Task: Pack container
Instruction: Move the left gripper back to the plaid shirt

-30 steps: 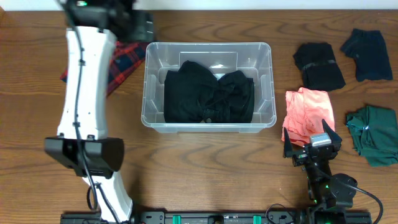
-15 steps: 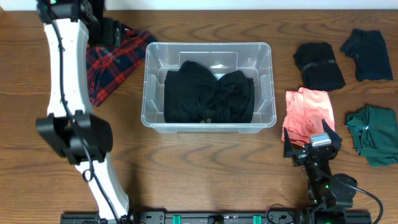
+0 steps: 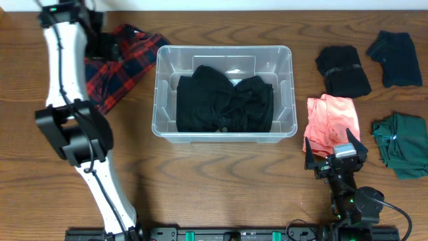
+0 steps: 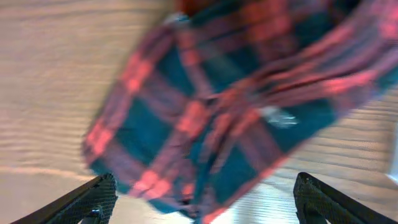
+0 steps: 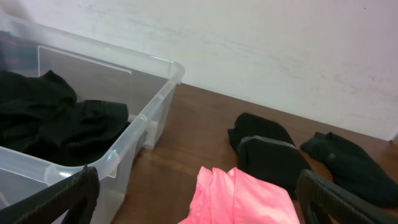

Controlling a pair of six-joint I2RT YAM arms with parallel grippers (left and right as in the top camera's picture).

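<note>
The clear plastic container [image 3: 289, 87] stands mid-table with black clothes [image 3: 224, 100] inside; its corner also shows in the right wrist view [image 5: 155, 93]. A red and navy plaid garment [image 3: 124, 63] lies left of it, blurred in the left wrist view [image 4: 236, 106]. My left gripper [image 4: 202, 208] is open and empty just above the plaid garment, at the far left [image 3: 100, 40]. My right gripper [image 5: 199, 202] is open and empty near the front right [image 3: 336, 157], right by a pink garment [image 3: 332, 120].
A black garment [image 3: 342, 70], a dark navy garment [image 3: 394, 59] and a green garment [image 3: 401, 144] lie at the right. The table's front edge runs just below the right arm's base.
My left arm has swung left and toward the front from the container's left corner to over the plaid garment, uncovering more of it. The right arm has not moved.
</note>
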